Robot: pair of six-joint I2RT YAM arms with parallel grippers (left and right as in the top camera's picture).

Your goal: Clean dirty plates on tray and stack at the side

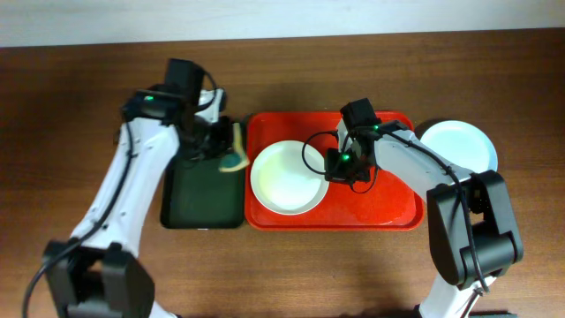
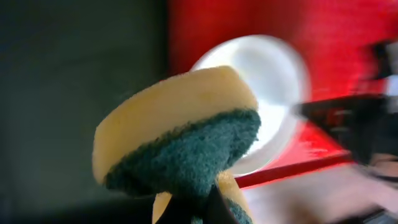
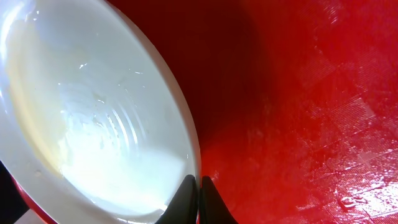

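Observation:
A pale round plate (image 1: 284, 177) lies on the left half of the red tray (image 1: 388, 203). My right gripper (image 1: 340, 168) is shut on its right rim; the right wrist view shows the fingers (image 3: 199, 190) pinching the edge of the plate (image 3: 93, 112), which has faint yellowish smears, over the red tray (image 3: 298, 93). My left gripper (image 1: 221, 146) is shut on a yellow-and-green sponge (image 1: 235, 155) held just left of the plate. In the left wrist view the sponge (image 2: 180, 137) hangs before the plate (image 2: 273, 81). A mint plate (image 1: 457, 146) sits on the table right of the tray.
A dark green tray (image 1: 199, 199) lies on the table just left of the red tray, under my left arm. The table is brown wood (image 1: 71, 106). The right half of the red tray is bare and wet.

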